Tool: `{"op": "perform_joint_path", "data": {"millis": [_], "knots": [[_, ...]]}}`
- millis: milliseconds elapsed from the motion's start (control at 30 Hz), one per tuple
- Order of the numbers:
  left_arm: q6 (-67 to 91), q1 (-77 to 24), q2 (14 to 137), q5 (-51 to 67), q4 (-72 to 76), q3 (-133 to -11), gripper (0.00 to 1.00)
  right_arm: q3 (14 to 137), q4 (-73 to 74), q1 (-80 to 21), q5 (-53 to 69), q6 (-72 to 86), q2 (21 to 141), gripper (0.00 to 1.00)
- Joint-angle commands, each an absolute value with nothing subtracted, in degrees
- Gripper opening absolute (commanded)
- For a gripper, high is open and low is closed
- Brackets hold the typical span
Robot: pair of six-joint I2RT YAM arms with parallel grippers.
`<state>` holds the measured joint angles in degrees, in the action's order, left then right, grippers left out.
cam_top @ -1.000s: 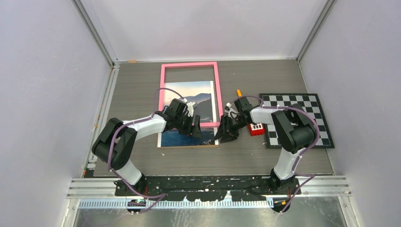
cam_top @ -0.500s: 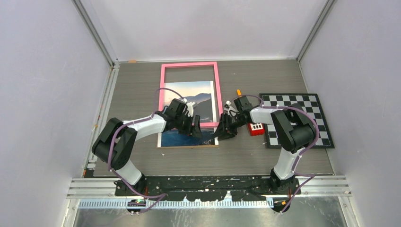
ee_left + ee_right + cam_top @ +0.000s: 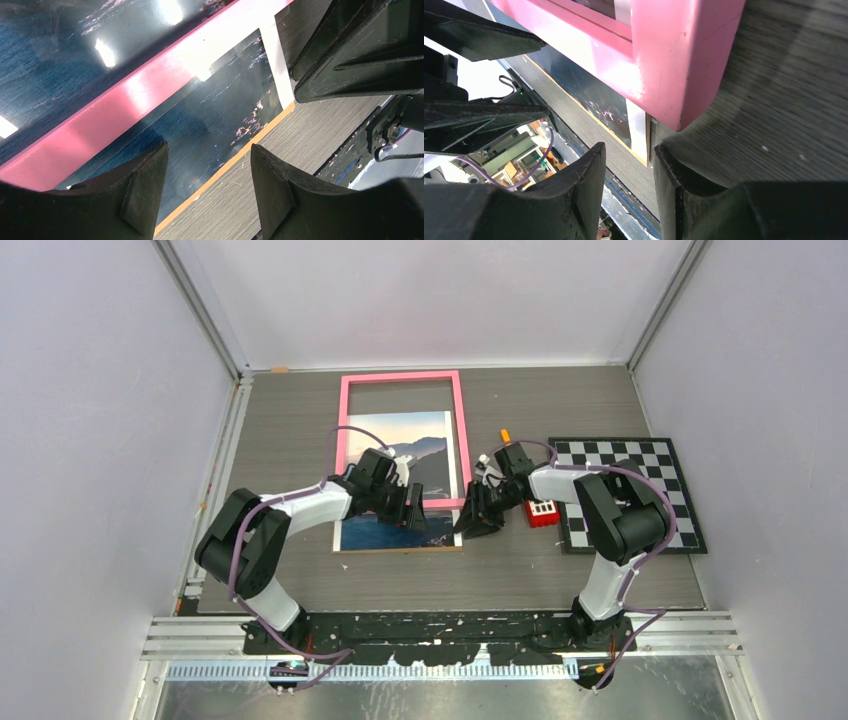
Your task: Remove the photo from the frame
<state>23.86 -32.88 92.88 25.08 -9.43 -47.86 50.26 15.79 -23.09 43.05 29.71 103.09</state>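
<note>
Where frame (image 3: 400, 377) overlaps photo (image 3: 395, 432), right pincer (image 3: 470, 525) adjacent

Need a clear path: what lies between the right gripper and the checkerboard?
A small red box, just left of the checkerboard; the top view shows it.

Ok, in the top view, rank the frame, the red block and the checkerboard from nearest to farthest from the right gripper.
1. frame, its near right corner just left of the right gripper.
2. red block, a little to the gripper's right.
3. checkerboard, farther right, past the red block.
</note>
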Motion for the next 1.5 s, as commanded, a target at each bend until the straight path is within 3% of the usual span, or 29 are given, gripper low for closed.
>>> {"op": "perform_joint_path", "data": {"millis": [0,600,1267,1467], "knots": [[23.7,-32.8,95.3,23.2,-10.0,-46.9,0.63,51.6,15.8,-23.8,40.7,28.8,102.7,0.45],[24.5,-32.8,95.8,23.9,-9.4,-46.4,0.63,52.1,12.1,-24.2,48.5,32.6,101.3,0.26],[24.7,-32.9,95.1,23.3,-9.0,-45.9,0.63,53.3,16.9,-26.4,42.8,29.1,105.4,0.26],[23.7,-33.6,94.2,23.8,-8.8,-46.5,0.63,55.2,16.3,-26.5,43.3,30.8,105.2,0.14]]}}
